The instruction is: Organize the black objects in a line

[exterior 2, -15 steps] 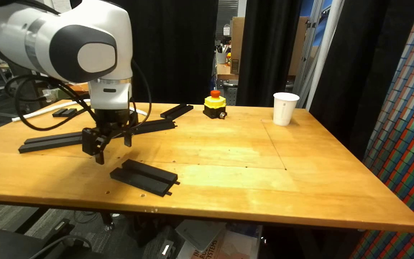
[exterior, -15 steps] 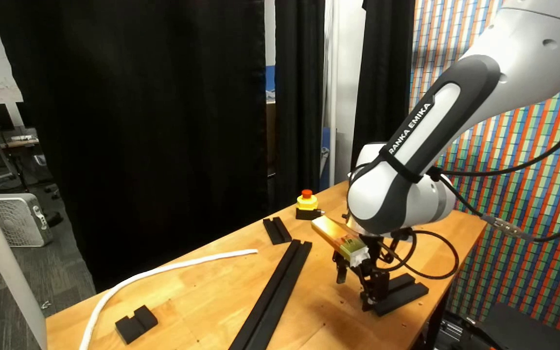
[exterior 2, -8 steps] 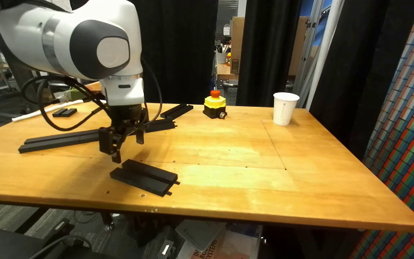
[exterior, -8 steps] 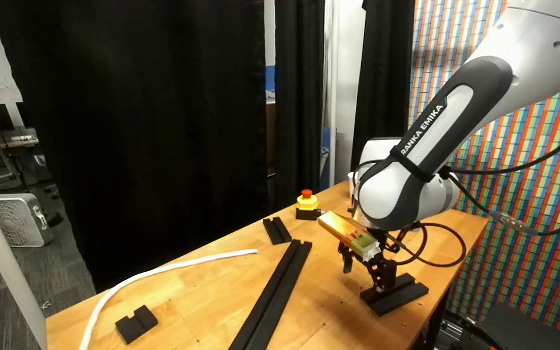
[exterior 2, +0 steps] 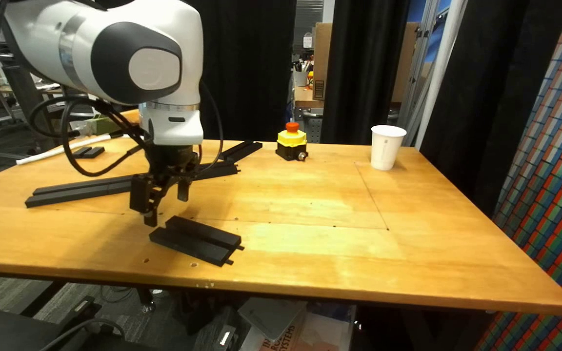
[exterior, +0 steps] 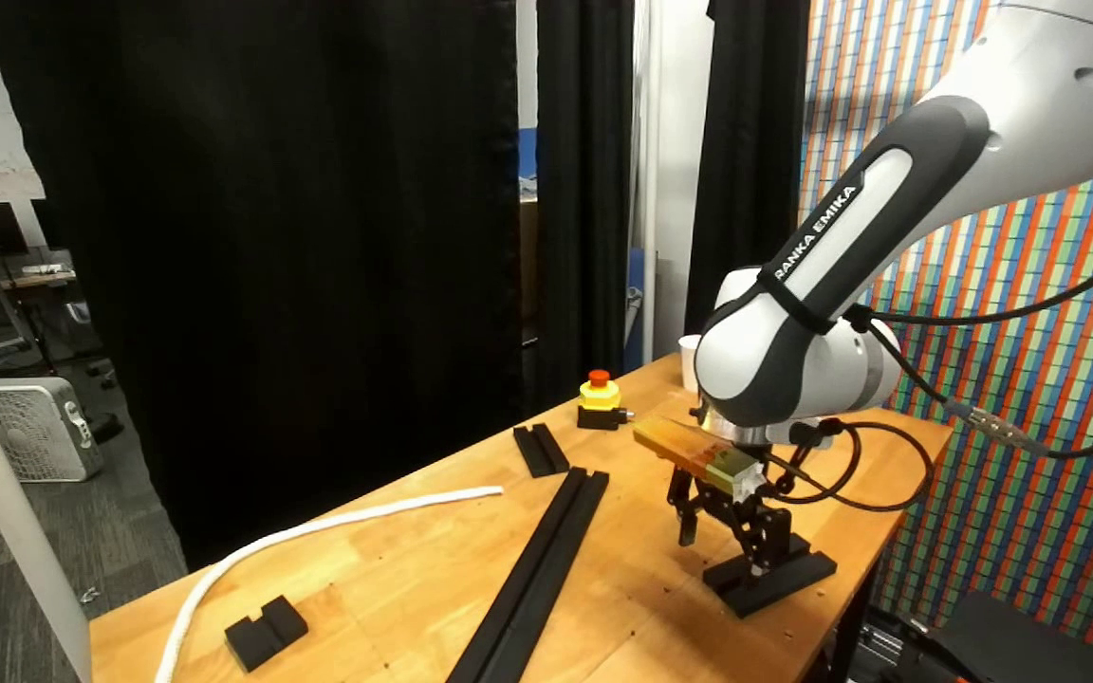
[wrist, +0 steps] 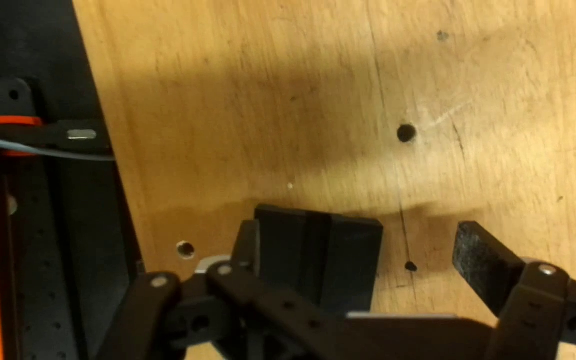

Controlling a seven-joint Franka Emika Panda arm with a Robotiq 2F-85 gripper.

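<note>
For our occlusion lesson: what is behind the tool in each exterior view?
A long black strip lies behind the tool in an exterior view, visible either side, its middle covered. A shorter black block lies behind the tool in an exterior view, partly covered.

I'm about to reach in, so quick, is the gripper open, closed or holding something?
Gripper: open, holding nothing; the nearby black block isn't gripped.

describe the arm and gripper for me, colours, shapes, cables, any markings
The arm is white and rounded, with dark grey panels, silver bands, white "RANKA EMIKA" lettering, a black strap and black cables. The gripper is black, with jointed, blocky fingers.
</note>
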